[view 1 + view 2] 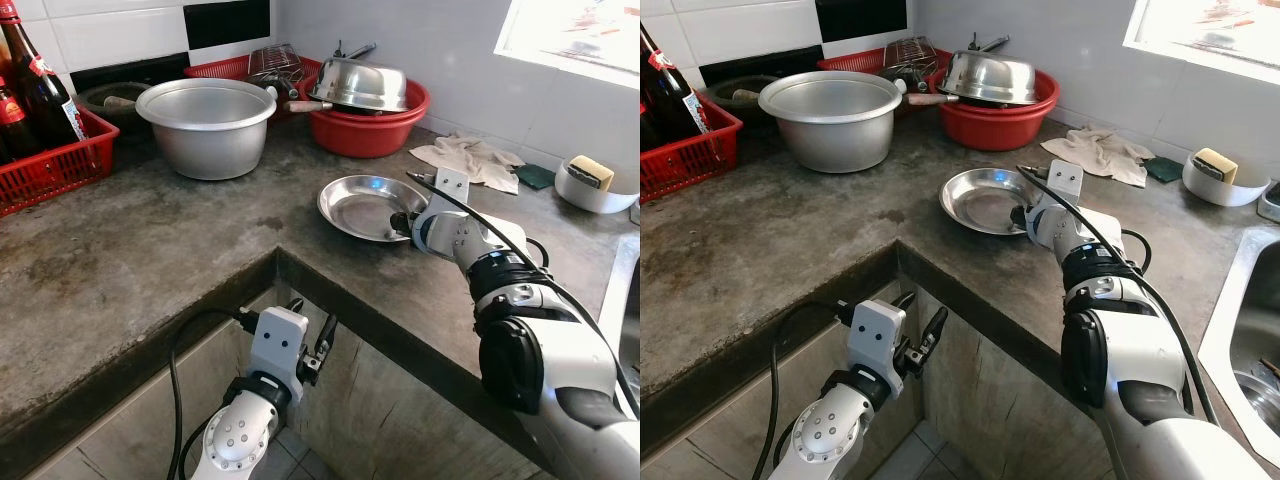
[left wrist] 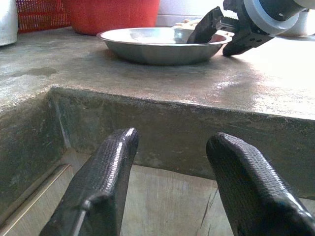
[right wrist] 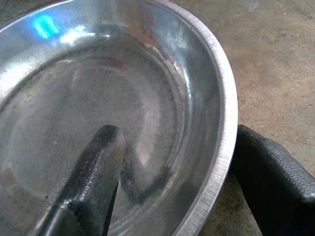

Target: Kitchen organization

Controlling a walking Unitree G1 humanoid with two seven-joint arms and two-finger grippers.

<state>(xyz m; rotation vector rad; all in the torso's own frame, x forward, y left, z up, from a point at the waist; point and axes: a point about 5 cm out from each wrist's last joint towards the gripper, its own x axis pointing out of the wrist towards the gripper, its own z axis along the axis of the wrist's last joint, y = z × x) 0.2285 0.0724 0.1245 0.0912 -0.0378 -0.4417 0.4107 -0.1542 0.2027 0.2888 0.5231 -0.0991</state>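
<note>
Shallow, shiny steel plate (image 1: 362, 205)

Cluttered concrete counter (image 1: 150, 250)

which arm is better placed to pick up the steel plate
Right. The right gripper already straddles the rim of the steel plate, one finger inside and one outside, not yet closed. The left gripper hangs open below the counter edge, well short of the plate.
</note>
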